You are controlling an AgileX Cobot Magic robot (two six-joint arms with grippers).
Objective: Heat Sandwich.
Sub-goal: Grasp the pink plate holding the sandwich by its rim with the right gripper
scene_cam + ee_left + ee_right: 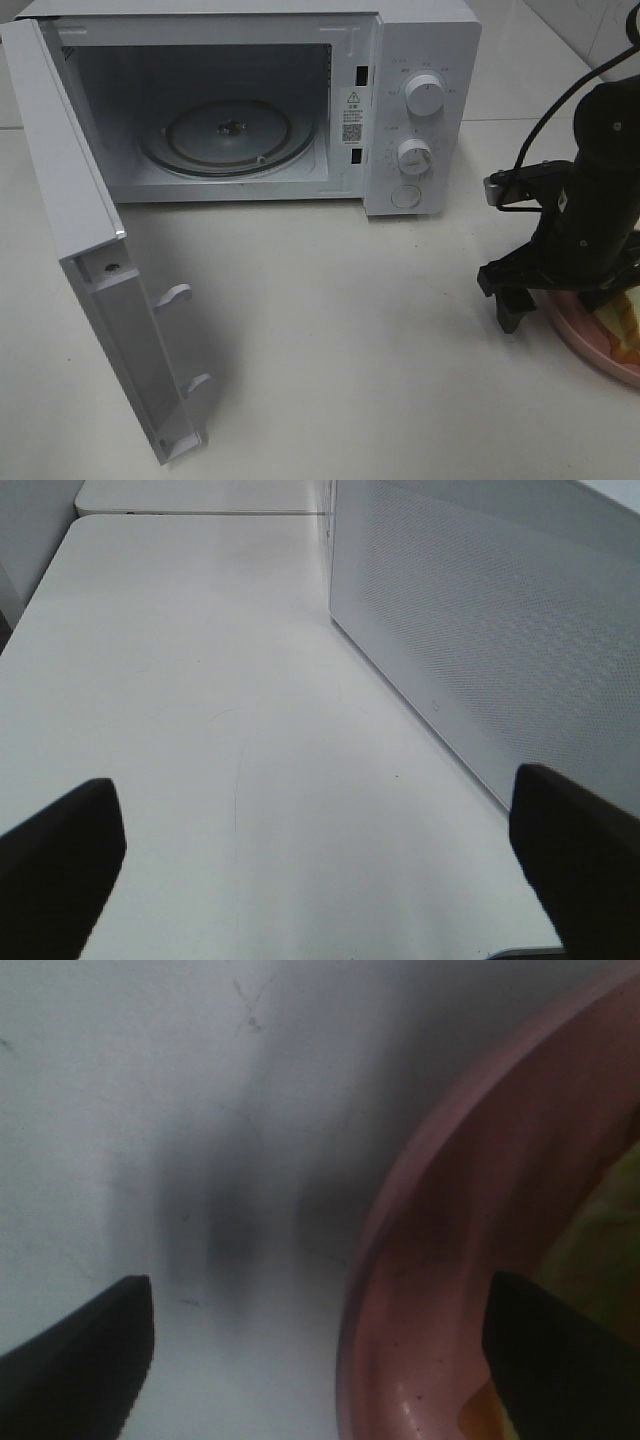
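The sandwich (626,322) lies on a round pink plate (585,345) at the right edge of the table; only a pale yellow corner of it shows. In the right wrist view the sandwich (605,1245) is a blurred yellow-green patch inside the plate (450,1260). My right gripper (555,305) stands open and low over the plate's near rim. One finger (80,1350) is over the bare table and the other is over the plate. My left gripper (320,880) is open over bare table with nothing between its fingers; it is outside the exterior high view.
The white microwave (420,100) stands at the back with its door (90,250) swung wide open to the left. Its glass turntable (228,135) has nothing on it. A white perforated microwave panel (480,630) runs beside my left gripper.
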